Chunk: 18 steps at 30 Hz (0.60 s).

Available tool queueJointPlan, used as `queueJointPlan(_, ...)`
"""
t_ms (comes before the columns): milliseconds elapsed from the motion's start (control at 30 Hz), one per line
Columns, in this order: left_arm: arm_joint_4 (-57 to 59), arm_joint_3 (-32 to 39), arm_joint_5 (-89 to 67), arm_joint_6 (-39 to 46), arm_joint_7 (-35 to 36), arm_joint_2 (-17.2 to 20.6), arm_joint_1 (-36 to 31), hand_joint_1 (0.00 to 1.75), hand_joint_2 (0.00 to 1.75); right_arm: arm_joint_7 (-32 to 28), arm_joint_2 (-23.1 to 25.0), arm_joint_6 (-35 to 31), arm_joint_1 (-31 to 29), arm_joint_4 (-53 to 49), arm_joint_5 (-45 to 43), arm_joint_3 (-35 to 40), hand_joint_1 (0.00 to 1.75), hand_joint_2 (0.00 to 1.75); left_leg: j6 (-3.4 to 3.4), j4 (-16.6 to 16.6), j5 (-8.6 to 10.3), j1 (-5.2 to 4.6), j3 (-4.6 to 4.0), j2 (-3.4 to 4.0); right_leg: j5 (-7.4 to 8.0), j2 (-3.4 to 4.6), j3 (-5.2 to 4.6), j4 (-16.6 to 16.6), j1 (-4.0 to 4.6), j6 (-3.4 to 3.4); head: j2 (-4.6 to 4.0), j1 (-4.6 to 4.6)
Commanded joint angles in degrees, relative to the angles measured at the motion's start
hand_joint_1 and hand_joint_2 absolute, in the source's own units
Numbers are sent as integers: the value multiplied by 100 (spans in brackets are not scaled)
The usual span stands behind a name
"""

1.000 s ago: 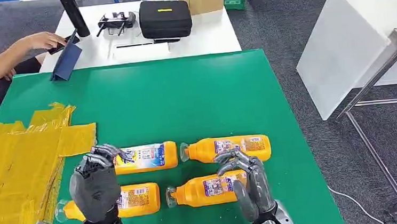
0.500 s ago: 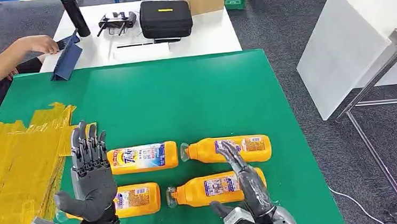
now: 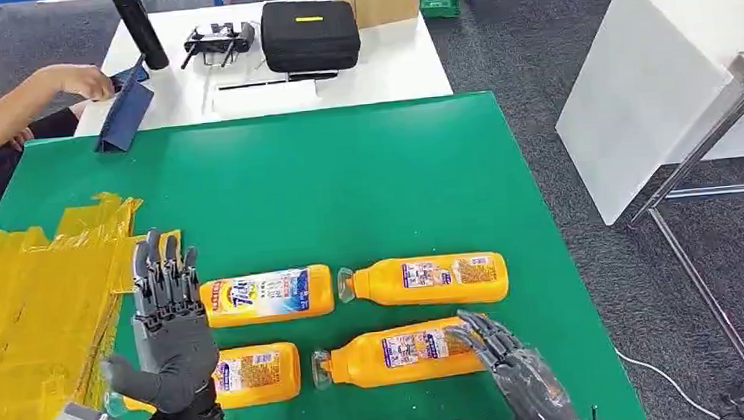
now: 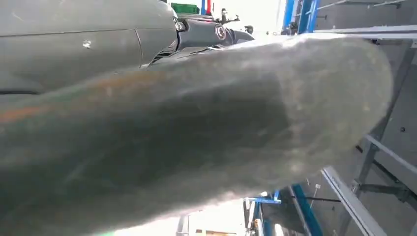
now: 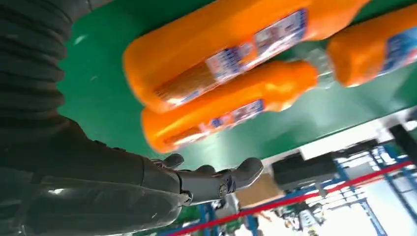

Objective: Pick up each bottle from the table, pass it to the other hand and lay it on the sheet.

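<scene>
Below, four orange bottles [image 3: 403, 355], blue-white labels, lying flat

Both hands are dark grey metal — left hand [image 3: 170, 336], right hand [image 3: 527, 386]. Segmented fingers. A ribbed grey cover [image 5: 29, 64] sits behind the right — matte.

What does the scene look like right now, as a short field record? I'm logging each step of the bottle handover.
bottles: four orange bottles lying in two rows on the green table
on sheet: none; yellow sheet bare
left hand: raised, fingers spread, holds nothing
right hand: fingers apart, at the base end of the near right bottle, holds nothing
person: arm at far left
</scene>
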Motion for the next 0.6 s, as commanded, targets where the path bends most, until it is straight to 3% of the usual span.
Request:
queueJointPlan(33,382,201,-27,-156,-199,-84,-94,0,0,520,-706,-164,127,-458,252,246,0,175,-14,6,-10,4,12,6,-9,-1,16,1,4,-7,0,2)
queueJointPlan(233,502,206,-55,-308,-199,-125,-166,0,0,534,-458,250,-507,240,150,354,0,175,-16,-3,-5,6,17,19,1,12,19,-8,6,-9,0,2)
queueJointPlan(600,502,206,-55,-308,-199,-125,-166,0,0,534,-458,250,-507,240,150,354,0,175,-15,1,-7,10,21,14,-4,6,26,-7,11,-9,0,0)
